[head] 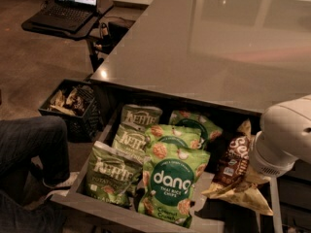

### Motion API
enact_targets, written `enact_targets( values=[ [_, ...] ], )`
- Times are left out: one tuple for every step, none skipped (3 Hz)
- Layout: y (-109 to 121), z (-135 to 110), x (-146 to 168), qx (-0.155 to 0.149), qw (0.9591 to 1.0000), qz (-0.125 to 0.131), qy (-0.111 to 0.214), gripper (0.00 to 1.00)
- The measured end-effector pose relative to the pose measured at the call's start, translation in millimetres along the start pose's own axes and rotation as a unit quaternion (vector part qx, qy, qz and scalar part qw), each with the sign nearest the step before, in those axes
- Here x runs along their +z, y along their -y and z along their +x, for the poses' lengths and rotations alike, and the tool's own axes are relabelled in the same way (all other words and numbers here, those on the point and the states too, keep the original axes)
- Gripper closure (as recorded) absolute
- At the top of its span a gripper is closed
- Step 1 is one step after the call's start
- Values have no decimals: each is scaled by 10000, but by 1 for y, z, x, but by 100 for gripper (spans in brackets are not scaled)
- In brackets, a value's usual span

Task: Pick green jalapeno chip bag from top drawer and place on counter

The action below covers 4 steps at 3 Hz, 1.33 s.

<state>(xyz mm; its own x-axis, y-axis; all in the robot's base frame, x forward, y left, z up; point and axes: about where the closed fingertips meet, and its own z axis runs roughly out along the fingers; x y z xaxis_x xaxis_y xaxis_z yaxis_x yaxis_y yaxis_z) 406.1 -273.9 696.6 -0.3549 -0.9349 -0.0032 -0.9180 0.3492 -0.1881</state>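
Note:
The top drawer (121,212) is pulled out below the glossy grey counter (218,42). Three green Kettle jalapeno chip bags lie in its left column: back (141,116), middle (127,141), front (109,174). Green Dang rice chip bags (175,183) fill the middle. A brown and yellow bag (243,194) is held by my gripper at the right. My white arm (286,132) reaches in from the right. Its gripper (253,173) is at the arm's lower end on the brown and yellow bag, mostly hidden, well to the right of the Kettle bags.
A black slatted crate (73,103) with snacks stands on the floor left of the drawer. A laptop (73,1) sits on a small black table at the back left. A person's jeans leg (29,144) and shoe (58,181) are by the drawer's front left corner.

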Motion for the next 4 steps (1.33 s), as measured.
enact_targets(
  values=[
    [-1, 8, -13, 110, 9998, -158, -6, 100],
    [9, 8, -39, 33, 9996, -210, -162, 100],
    [16, 19, -60, 53, 9982, -373, -471, 100],
    [12, 27, -68, -46, 9957, -595, -707, 100]
  ],
)
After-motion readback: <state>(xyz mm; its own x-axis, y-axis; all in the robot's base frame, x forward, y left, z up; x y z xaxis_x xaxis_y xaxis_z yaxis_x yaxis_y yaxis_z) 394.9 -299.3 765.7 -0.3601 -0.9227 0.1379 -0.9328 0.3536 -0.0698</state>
